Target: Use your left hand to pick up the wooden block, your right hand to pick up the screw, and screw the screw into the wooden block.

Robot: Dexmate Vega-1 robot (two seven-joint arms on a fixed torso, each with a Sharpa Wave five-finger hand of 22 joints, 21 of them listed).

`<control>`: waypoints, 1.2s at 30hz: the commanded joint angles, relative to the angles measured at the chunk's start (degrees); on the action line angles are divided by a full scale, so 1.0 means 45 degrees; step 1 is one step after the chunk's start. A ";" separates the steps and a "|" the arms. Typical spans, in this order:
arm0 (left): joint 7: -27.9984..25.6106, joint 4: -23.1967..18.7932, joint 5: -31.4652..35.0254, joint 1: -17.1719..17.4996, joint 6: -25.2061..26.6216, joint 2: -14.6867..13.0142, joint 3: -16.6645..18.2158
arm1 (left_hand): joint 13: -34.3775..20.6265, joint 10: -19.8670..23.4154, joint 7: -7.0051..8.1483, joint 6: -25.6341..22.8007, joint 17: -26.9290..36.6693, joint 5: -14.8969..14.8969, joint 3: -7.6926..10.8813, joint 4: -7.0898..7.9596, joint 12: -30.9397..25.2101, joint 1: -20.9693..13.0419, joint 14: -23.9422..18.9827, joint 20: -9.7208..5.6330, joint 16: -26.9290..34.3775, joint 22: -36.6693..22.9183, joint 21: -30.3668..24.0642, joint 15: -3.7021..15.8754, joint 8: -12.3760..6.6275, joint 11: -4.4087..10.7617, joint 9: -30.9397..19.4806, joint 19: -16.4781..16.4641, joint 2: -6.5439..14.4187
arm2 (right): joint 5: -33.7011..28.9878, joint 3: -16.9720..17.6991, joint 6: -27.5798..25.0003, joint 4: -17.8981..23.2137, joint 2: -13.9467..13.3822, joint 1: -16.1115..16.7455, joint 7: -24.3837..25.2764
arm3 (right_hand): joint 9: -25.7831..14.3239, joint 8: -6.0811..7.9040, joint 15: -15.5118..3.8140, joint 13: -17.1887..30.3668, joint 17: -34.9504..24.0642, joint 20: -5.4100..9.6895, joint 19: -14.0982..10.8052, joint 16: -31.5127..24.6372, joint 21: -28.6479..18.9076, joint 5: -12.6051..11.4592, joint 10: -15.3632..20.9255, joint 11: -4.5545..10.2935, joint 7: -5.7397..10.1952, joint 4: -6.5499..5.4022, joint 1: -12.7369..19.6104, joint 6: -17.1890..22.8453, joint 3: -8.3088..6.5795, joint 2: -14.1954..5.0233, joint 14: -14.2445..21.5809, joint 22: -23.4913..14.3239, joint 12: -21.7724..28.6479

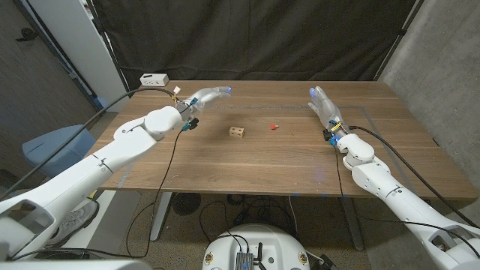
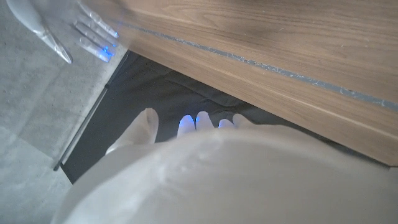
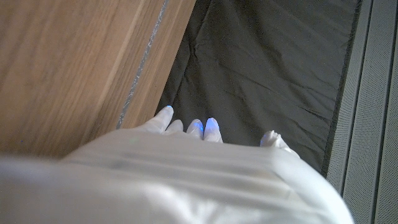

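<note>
1. The brown wooden table [image 1: 247, 169] bears, near its middle, the small pale wooden block [image 1: 237, 133] with dark holes in its near face; it stands alone on the board, touched by nothing.
2. Just to the right of the block and a little farther back lies the small red screw [image 1: 274, 127], apart from the block and from both hands.
3. On the right side, the robot's white right hand [image 1: 323, 104] is raised over the table, well to the right of the screw, its fingers stretched out and apart, holding nothing. In the right wrist view the right hand [image 3: 205, 168] shows its palm side, with fingertips [image 3: 211, 127] reaching towards the dark cloth backdrop [image 3: 273, 68].
4. On the left side, the robot's white left hand [image 1: 204, 97] reaches over the far left part of the table, fingers extended and empty, well apart from the block. The left wrist view shows the palm side of that hand [image 2: 211, 174].
5. At the far left corner of the table sits a small white box [image 1: 153, 79].
</note>
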State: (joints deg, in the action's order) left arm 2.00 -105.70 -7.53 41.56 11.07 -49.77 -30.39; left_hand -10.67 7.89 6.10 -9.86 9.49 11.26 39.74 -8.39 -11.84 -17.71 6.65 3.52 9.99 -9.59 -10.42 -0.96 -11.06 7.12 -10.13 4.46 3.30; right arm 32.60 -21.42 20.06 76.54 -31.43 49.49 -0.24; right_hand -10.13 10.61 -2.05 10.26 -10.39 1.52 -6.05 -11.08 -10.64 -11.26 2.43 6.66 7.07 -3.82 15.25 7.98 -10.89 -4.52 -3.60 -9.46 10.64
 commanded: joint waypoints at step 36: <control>0.5907 -0.2911 1.1596 -0.3169 0.4568 0.0162 -0.3806 | -0.0200 0.0662 0.0699 -0.0202 0.0080 -0.0171 -0.0225 -0.0478 -0.0135 -0.3553 0.0198 0.1421 0.0037 -0.0060 0.0134 -0.0295 -0.0189 0.0751 -0.0096 0.2068 -0.2150 | -0.0462 0.0168 -0.0050 0.0717 0.0056 0.0589 0.1257 | -0.0039 0.0029 -0.0139 0.0025 0.0019 -0.0354 0.0110 0.0078 -0.0025 -0.0086 -0.0073 0.0073 0.0030 0.0463 0.0355 -0.0041 -0.0068 0.0184 -0.0213 -0.0067 -0.0008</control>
State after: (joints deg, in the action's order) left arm 21.40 -119.26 33.70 29.86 30.15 -51.90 -44.19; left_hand -11.35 10.72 9.94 -10.24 9.76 10.33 38.80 -10.55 -12.37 -32.53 6.91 9.43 10.14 -9.75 -9.74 -2.24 -11.65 10.16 -10.28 10.01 -6.27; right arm 30.55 -20.86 19.65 80.12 -31.05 52.17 5.49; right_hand -10.14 10.60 -2.05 10.25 -10.13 0.19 -5.53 -10.80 -10.64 -11.26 2.44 6.65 7.28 -2.29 16.08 7.76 -11.09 -3.70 -4.23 -9.45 10.64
